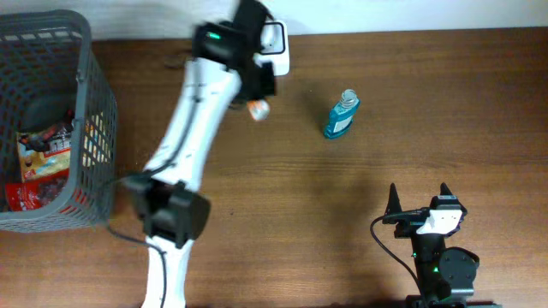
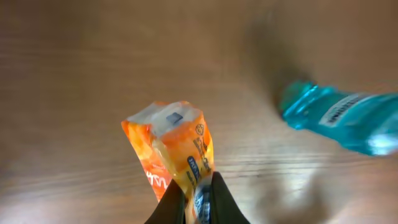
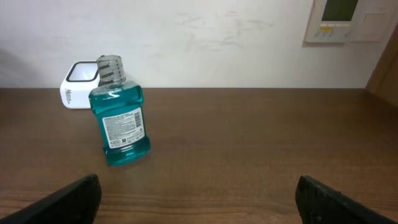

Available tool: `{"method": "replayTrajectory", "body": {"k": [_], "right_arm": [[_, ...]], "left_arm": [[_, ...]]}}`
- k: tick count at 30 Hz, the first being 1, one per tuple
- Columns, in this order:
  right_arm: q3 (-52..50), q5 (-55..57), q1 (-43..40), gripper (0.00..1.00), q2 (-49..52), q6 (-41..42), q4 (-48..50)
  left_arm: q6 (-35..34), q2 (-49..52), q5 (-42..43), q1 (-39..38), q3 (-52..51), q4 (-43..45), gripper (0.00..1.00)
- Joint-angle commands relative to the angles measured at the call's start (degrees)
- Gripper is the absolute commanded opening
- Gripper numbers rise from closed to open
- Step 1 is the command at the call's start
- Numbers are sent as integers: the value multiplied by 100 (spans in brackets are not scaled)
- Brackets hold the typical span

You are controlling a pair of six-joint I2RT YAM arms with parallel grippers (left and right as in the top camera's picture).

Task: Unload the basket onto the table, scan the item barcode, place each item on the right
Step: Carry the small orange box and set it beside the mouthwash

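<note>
Left tool (image 2: 198, 198) is pressed nearly together, pinching one end of the orange packet (image 2: 177, 146). That packet's up by the far edge of the surface (image 1: 445, 103), just beside the white scanner (image 1: 276, 47). Right tool (image 1: 419, 204) is spread wide, holding nothing, down at the near edge on the right. There's open room between the two arms. Only the blue mouthwash bottle (image 1: 342, 115) stands upright there, right of the packet and apart from it. A grey basket (image 1: 86, 94) sits at the left edge. The packet's long axis runs straight out from the fingertips, free end pointing away from the tool.
</note>
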Motion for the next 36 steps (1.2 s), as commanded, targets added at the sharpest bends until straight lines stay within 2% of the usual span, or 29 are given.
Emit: {"method": "replayTrajectory", "body": {"k": [1,5,7,9,14,17,20,22,24,26,28,32,36], "right_arm": [[-52,48,-33,99,-39,2,-13],[-52,48,-33,99,-39,2,-13],[-52,48,-33,98,-39,2,-13],[-52,48,-33,98,-39,2,-13],[-52,48,-33,98,-39,2,-13],[-52,48,-33,98,-39,2,-13],[-52,48,-33,98,-39,2,-13],[-52,48,-33,98,-39,2,-13],[-52,48,-33,98,-39,2,-13],[-52,48,-33,98,-39,2,-13],[-52,48,-33,98,-39,2,-13],[-52,48,-33,98,-39,2,-13],[-52,48,-33,98,-39,2,-13]], "left_arm": [[-15,385,-337,-490,-522,490,0],[-35,817,-1110,-752,-566,693,0],[-35,966,-1119,-785,-566,699,4],[-39,1093,-920,-811,-573,695,27],[-39,1134,-177,-826,-573,931,24],[-31,1132,-409,-811,-570,925,24],[-33,1108,-1300,-601,-413,608,12],[-35,1049,-1335,-289,-7,197,0],[-332,1016,-1327,116,468,-337,0],[-664,1056,-1141,407,466,-752,0],[-664,1150,-763,520,179,-813,0],[-660,1434,378,330,-608,-66,0],[-664,1464,885,57,-1001,586,0]]}}
